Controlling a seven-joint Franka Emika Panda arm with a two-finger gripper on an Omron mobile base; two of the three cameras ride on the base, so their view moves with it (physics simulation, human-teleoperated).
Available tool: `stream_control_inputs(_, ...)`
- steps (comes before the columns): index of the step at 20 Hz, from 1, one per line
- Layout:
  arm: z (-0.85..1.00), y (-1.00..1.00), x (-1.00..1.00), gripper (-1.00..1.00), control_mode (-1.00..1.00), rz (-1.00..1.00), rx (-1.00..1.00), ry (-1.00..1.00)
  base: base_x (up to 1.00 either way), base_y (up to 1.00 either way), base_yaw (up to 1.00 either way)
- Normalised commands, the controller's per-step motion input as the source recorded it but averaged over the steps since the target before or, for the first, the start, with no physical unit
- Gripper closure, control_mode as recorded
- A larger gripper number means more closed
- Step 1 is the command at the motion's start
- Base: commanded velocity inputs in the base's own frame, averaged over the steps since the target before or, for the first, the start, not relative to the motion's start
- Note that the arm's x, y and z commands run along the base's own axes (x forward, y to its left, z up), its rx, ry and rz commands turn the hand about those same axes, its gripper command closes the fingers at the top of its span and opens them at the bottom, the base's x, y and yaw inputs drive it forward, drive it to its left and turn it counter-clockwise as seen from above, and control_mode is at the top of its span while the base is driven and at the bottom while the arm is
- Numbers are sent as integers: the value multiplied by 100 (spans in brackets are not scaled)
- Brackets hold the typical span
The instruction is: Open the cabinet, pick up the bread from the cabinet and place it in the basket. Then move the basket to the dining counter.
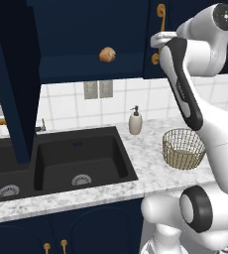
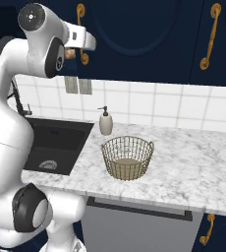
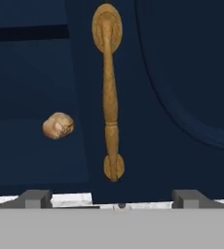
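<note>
Spread wide and empty, the gripper [image 3: 111,198] faces a brass handle [image 3: 109,92] on the shut right-hand door of the cabinet [image 1: 86,30], whose left door stands open. Inside, the bread [image 3: 58,125] sits on the shelf at about ten o'clock from the fingertips in the hand view, left of the upright handle. Below, the basket [image 1: 183,148] waits on the marble counter [image 2: 193,167] beside the soap dispenser [image 1: 135,121].

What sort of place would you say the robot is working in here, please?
A rendered home kitchen, it seems: a black sink set in a marble counter, dark navy cabinet doors with brass handles, and a soap dispenser against a tiled wall.
</note>
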Motion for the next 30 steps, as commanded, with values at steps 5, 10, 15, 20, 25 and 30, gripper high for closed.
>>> stream_control_inputs(5,-1,-6,62,-100,-100,0,0,0,0,0,0)
stream_control_inputs(10,0,0,48,-100,-100,0,0,0,0,0,0)
stream_control_inputs(15,-1,2,54,-100,-100,0,0,0,0,0,0)
stream_control_inputs(20,-3,7,54,-100,-100,0,0,0,0,0,0)
stream_control_inputs(25,-7,4,45,100,-100,0,0,0,0,0,0)
stream_control_inputs(30,-3,0,30,100,-100,0,0,0,0,0,0)
